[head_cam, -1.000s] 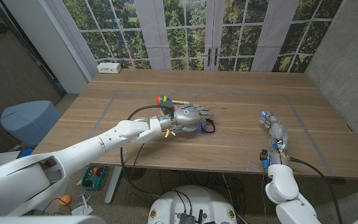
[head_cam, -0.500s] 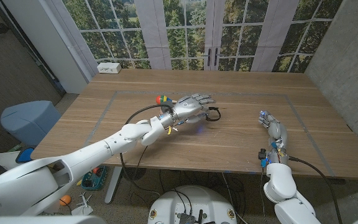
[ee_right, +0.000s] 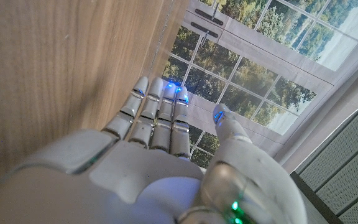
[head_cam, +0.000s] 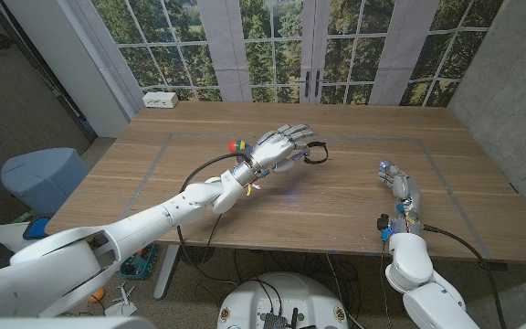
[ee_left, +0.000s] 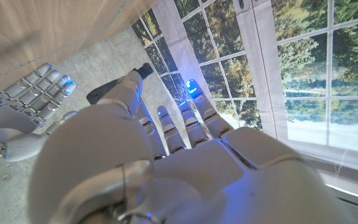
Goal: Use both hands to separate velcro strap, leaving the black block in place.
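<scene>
Black velcro strap (head_cam: 315, 153) dangles looped from the fingertips of the raised left hand (head_cam: 277, 148) above mid-table (head_cam: 354, 196), while the right hand (head_cam: 400, 194), empty with fingers straight, waits well apart toward the table's right side.

velcro strap (head_cam: 315, 153) | black loop | hanging from left robot hand (head_cam: 281, 146) fingertips, above table

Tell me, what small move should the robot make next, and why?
Probably lower the strap and let it go onto the table with the left hand. The left hand holds the black strap up off the table, while the right hand waits far off with nothing in it.
</scene>
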Controlling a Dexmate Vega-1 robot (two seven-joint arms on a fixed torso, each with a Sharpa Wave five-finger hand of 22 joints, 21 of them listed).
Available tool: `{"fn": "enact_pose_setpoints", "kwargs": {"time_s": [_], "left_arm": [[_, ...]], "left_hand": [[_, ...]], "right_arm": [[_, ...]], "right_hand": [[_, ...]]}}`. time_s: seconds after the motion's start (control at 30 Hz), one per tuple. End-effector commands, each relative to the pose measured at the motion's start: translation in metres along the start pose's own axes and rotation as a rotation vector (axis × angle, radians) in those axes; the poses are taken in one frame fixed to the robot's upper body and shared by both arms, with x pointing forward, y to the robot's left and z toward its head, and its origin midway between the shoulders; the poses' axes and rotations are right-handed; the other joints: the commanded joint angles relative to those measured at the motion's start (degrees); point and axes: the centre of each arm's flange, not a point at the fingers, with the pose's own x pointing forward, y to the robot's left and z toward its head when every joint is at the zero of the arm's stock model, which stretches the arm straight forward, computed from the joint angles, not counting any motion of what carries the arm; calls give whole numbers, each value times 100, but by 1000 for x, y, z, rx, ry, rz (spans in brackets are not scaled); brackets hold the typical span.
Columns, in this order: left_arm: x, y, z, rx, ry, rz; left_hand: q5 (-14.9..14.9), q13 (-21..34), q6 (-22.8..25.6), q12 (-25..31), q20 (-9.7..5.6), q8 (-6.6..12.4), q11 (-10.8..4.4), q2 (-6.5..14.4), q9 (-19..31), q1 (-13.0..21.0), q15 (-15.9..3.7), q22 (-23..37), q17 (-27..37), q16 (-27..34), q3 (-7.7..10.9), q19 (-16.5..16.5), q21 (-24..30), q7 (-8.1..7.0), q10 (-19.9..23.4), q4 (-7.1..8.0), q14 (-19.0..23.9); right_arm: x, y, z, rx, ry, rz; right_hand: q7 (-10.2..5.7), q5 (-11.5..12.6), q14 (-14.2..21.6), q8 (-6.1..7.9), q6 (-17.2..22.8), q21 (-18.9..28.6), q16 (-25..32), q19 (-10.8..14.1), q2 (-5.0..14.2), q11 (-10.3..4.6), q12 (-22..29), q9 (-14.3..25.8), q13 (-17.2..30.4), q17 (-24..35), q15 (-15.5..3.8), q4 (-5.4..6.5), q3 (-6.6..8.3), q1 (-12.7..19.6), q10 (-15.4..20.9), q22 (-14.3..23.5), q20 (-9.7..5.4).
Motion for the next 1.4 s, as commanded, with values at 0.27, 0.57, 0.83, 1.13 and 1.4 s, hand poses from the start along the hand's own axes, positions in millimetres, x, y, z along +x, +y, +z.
{"fn": "enact_pose_setpoints", "kwargs": {"time_s": [0.27, 0.57, 0.83, 1.13, 1.4], "left_arm": [[6, 1, -8, 13, -49, 144], [8, -1, -10, -5, -54, 153], [6, 8, -16, 29, 34, 41], [0, 18, -22, 36, 120, -194], [-3, 25, -29, -24, 177, -373]], "left_hand": [[37, 21, -132, 42, -148, 117, -3, 52, 547, -81, -949, 28, 52, 33, 99, 2, 60, 35, 6, 20, 25], [43, 30, -177, 59, -181, 155, -37, 60, 550, -99, -973, 35, 86, 46, 140, -21, 82, 54, 47, 17, 22], [-10, 45, 37, 195, -116, 276, -189, -246, 395, -154, -998, 39, 84, 176, -4, 176, 248, -139, 495, -92, 349], [35, 41, -193, 163, 67, -191, -163, -442, -120, -1003, -915, 7, 4, 96, -250, 32, 222, -20, 533, 127, 367], [26, 27, -66, 120, 244, -489, -121, -645, -526, -1562, -760, -13, -88, -25, -358, -232, 86, 145, 478, 137, 268]], "right_arm": [[-1, 24, 35, -113, 50, -26], [-1, 33, 41, -148, 54, -23], [1, 37, 39, -148, 48, -25], [3, 42, 37, -150, 44, -1], [2, 46, 39, -154, 37, 2]], "right_hand": [[-95, -17, 62, 49, 3, 58, 124, 93, -140, -47, 72, 41, 113, 139, -26, -37, -110, 94, 68, 27, 49], [-146, -36, -47, 10, -129, 54, 159, 54, -234, -103, 46, 52, 207, 248, -75, -55, -186, 190, -81, 27, 53], [-146, -44, -114, 14, -142, 57, 172, 46, -261, -95, 47, 57, 254, 303, -81, -52, -220, 244, -117, 28, 48], [-142, -50, -240, 12, -166, 59, 158, 27, -281, -72, 36, 62, 304, 355, -84, -38, -260, 293, -184, 29, 51], [-145, -52, -275, 11, -179, 60, 162, 15, -281, -68, 36, 66, 331, 383, -76, -23, -284, 310, -202, 31, 51]]}}
